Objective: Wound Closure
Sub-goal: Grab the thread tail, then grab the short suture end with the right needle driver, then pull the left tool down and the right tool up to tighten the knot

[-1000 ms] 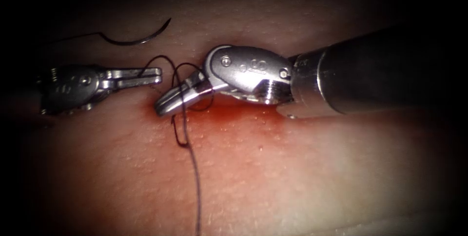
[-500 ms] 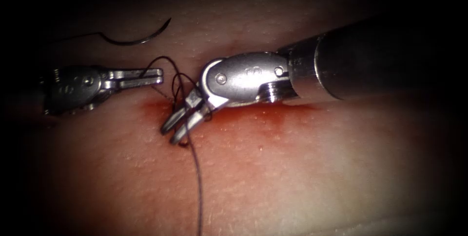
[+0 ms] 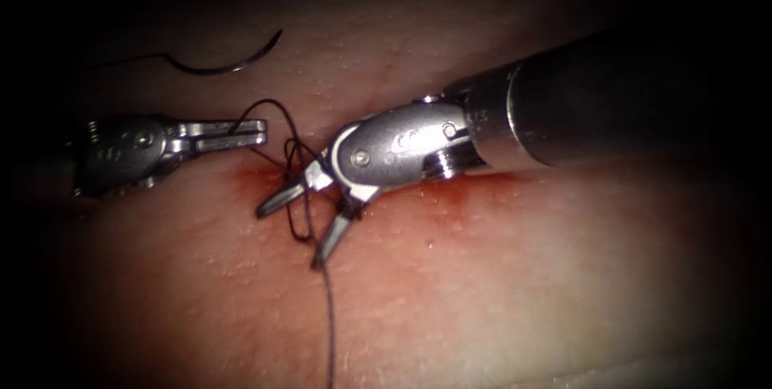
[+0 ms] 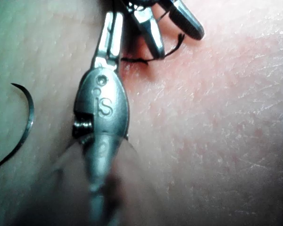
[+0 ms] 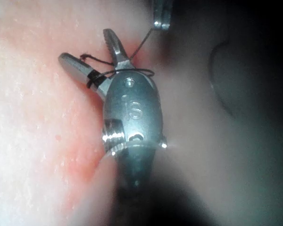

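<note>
Two tools: left fingers (image 3: pixel 241 130) clamped on thread (image 3: pixel 326 317), right fingers (image 3: pixel 293 224) apart; one needle (image 3: pixel 217 63) loose.

Right tool (image 3: pixel 297 224) now spread wide over the red fluid (image 3: pixel 450 190), jaws closed together a second ago and only slightly parted half a second back. Wrist tipped further down toward the tissue (image 3: pixel 523 292), shaft swung upward. Thread (image 3: pixel 299 188) loops now draped between the parted jaws rather than across a closed tip.
</note>
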Controlling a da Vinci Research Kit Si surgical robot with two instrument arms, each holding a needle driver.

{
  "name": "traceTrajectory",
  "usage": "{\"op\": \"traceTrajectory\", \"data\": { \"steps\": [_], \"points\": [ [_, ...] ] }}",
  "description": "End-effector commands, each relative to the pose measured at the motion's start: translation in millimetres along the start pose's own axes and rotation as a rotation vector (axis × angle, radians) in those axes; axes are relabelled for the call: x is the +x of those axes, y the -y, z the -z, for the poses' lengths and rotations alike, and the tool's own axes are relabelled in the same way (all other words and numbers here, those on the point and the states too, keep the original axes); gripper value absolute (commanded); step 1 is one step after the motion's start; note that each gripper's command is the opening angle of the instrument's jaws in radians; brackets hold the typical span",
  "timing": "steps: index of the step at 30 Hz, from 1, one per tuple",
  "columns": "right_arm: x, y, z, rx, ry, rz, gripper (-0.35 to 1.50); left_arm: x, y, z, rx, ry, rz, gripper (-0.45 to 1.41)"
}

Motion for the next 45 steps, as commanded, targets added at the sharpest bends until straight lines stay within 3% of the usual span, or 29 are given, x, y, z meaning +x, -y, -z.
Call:
{"op": "traceTrajectory", "data": {
  "steps": [1, 7, 8, 9, 10, 20, 26, 33, 45],
  "points": [
    [-0.8, -0.5, -0.7, -0.001, 0.002, 0.008, 0.98, -0.6, 0.2, -0.4, 0.0, -0.001, -0.001, -0.45],
    [-1.4, -0.7, -0.8, -0.021, 0.017, 0.016, 0.84, -0.7, 0.1, -0.4, 0.001, 0.0, 0.003, -0.45],
    [-1.4, -0.9, -0.8, -0.022, 0.017, 0.015, 0.73, -0.7, 0.1, -0.4, 0.001, 0.0, 0.003, -0.45],
    [-1.3, -0.9, -0.7, -0.022, 0.016, 0.014, 0.41, -0.7, 0.1, -0.4, 0.001, 0.0, 0.003, -0.45],
    [-1.2, -1.0, -0.6, -0.022, 0.015, 0.014, -0.35, -0.7, 0.1, -0.4, 0.001, 0.0, 0.003, -0.45],
    [-0.8, -1.8, 0.1, -0.008, -0.001, 0.006, -0.35, -0.9, -1.2, -0.1, -0.008, 0.007, 0.002, -0.45],
    [-0.8, -2.8, 1.9, -0.018, -0.04, -0.039, -0.35, -0.5, -3.6, 1.8, -0.035, 0.021, -0.002, -0.45],
    [-1.1, -3.4, 2.9, -0.043, -0.072, -0.09, -0.35, 0.2, -8.0, 3.2, -0.067, 0.064, 0.014, -0.45],
    [-2.3, -5.2, 5.2, -0.117, -0.058, -0.127, -0.35, 2.4, -17.5, 1.5, -0.156, 0.125, 0.059, -0.45]
  ]
}}
